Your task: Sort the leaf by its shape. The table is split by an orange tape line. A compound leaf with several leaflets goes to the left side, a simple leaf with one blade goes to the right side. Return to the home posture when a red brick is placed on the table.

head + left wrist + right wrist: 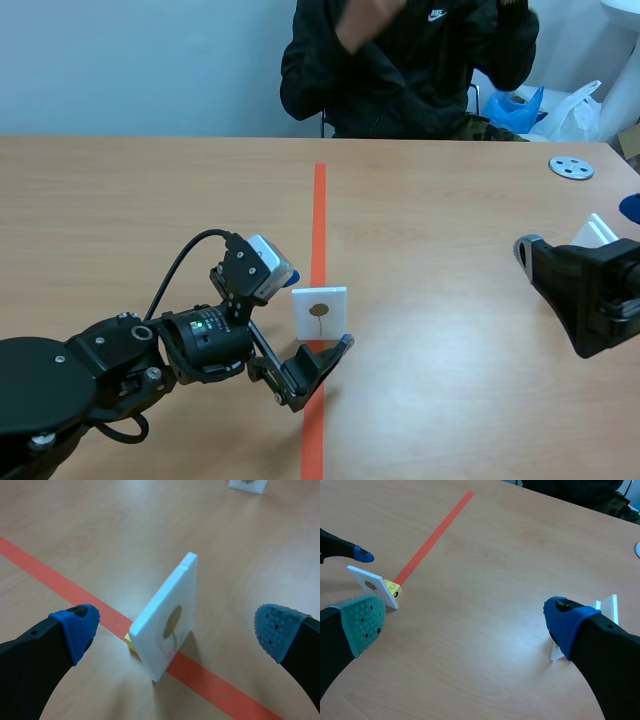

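Note:
A white card (320, 312) stands upright on the orange tape line (319, 210), propped on a small yellow block (392, 586). It bears one small leaf with a single blade and a stem (172, 622). My left gripper (308, 318) is open and level with the card. In the left wrist view the card (165, 615) stands edge-on between and just ahead of the blue pads (80, 625), touching neither. My right gripper (465, 620) is open over the right half of the table, far from that card (372, 586). A second white card (607, 607) stands beside its blue-padded finger.
A person (400, 60) sits across the table with hands raised off it. A round metal disc (571, 167) lies at the far right, and a blue thing (630, 207) shows at the right edge. The second card (597, 230) stands behind my right gripper (560, 290).

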Robot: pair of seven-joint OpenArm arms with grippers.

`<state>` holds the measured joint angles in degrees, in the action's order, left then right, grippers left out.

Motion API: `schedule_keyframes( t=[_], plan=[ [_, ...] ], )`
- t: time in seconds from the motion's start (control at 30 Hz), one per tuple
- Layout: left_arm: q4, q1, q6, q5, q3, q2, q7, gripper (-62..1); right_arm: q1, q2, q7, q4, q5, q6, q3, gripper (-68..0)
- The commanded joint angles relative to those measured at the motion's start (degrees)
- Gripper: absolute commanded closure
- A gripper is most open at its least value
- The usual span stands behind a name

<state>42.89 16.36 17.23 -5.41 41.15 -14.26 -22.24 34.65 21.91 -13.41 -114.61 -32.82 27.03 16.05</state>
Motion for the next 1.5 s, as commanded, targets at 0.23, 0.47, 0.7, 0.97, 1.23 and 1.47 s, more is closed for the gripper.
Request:
schedule_keyframes(
  t=[0.23,0.47,0.7,0.97,1.23,1.47],
  plan=[
    [-1.73,2.08,-2.38,-0.52,1.27,2.51,-0.61,-62.3,-0.37,0.46,0.87,-0.09,-0.63,-0.42,0.39,-67.9],
    [-2.08,2.10,-2.78,-0.52,1.29,3.28,-0.20,-62.3,-0.37,0.44,0.87,-0.09,-0.63,-0.42,0.39,-67.9],
    [-2.08,2.05,-2.73,-0.52,1.29,3.28,-0.20,-50.4,-0.37,0.44,0.85,-0.09,-0.72,-0.42,0.39,-67.9],
    [-2.08,2.05,-2.73,-0.55,1.29,3.26,2.60,-23.6,-0.37,0.44,0.87,-0.09,-1.51,-0.39,0.39,-67.9],
    [-2.08,2.05,-2.73,-0.55,1.29,2.78,2.75,-5.3,-0.37,0.46,0.87,-0.09,-2.12,-0.39,0.39,-67.9],
    [-0.13,2.03,-2.47,-3.15,1.25,1.68,5.29,-5.3,-0.37,0.46,0.87,-0.09,-2.12,-0.39,0.39,-67.9]
  ],
)
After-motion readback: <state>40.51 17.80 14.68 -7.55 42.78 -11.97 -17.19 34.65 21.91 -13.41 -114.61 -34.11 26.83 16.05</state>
